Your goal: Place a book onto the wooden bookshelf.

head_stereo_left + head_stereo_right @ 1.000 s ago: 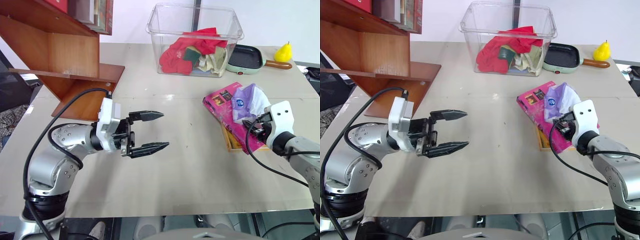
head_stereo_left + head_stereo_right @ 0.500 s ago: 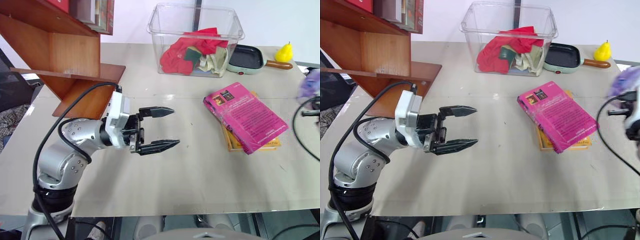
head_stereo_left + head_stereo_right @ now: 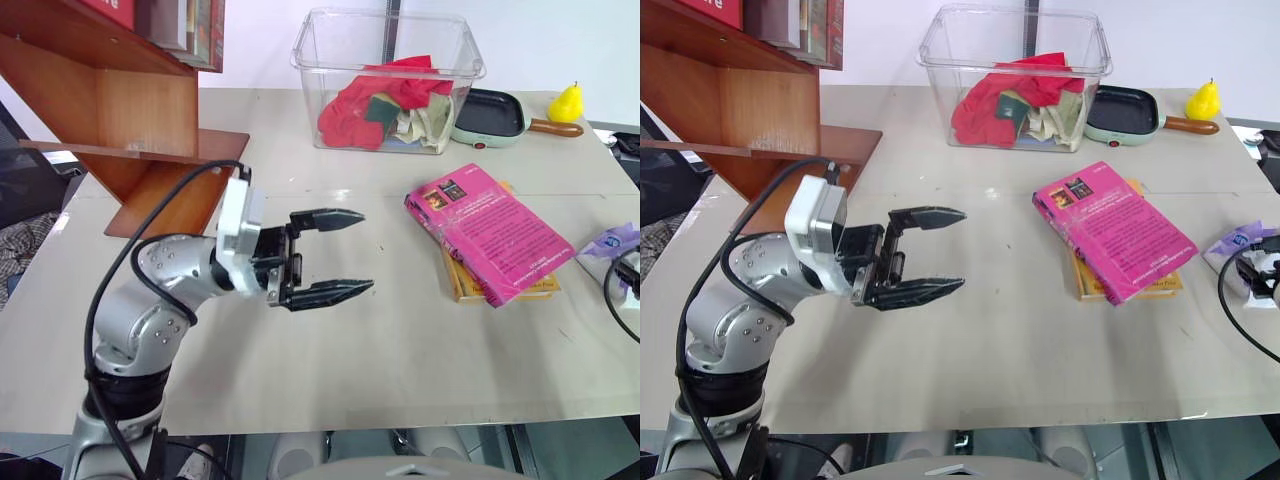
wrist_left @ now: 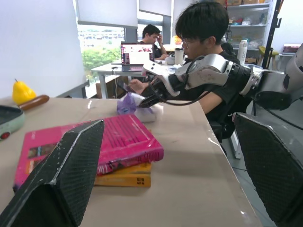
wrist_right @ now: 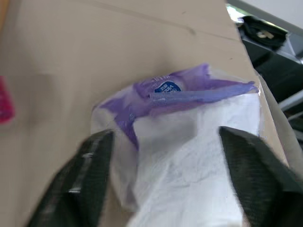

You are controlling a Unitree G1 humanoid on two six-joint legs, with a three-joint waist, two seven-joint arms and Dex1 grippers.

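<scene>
The magenta-pink book (image 3: 490, 232) lies flat on a yellow-orange book (image 3: 472, 291) at the table's right of centre; its cover is bare. The wooden bookshelf (image 3: 130, 110) stands at the far left, its lower slanted board resting on the table. My left gripper (image 3: 365, 252) hovers open and empty over the middle of the table, pointing at the book from a good hand's length away. At the table's right edge my right gripper (image 5: 165, 132) stands open, its fingers on either side of a purple-and-white tissue packet (image 3: 1238, 245) lying on the table.
A clear plastic bin (image 3: 390, 40) with red cloths stands at the back centre. Beside it are a green pan (image 3: 490, 115) and a yellow pear (image 3: 567, 103). Books (image 3: 185, 30) fill the upper shelf. A person (image 4: 203, 28) sits past the table's right edge.
My right arm swung right, carrying the tissue packet off the book to the table's right edge, and its fingers opened. The left gripper drifted slightly toward the book, still open.
</scene>
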